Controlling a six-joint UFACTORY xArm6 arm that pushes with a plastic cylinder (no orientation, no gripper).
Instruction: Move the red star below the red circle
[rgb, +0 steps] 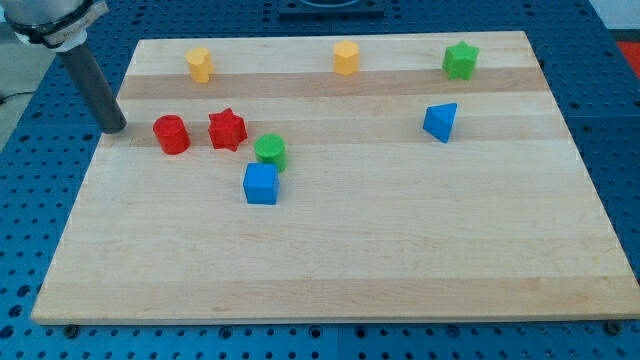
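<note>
The red star (227, 129) lies on the wooden board (400, 260) at the left, just to the right of the red circle (171, 134), with a small gap between them. My tip (113, 128) stands at the board's left edge, left of the red circle and apart from it. The rod rises toward the view's top left.
A green circle (270, 151) sits to the right of and slightly below the red star, with a blue cube (261, 184) touching it below. A yellow block (199, 64) and another yellow block (346, 58) lie along the top. A green star (460, 60) is top right, a blue triangle (440, 122) below it.
</note>
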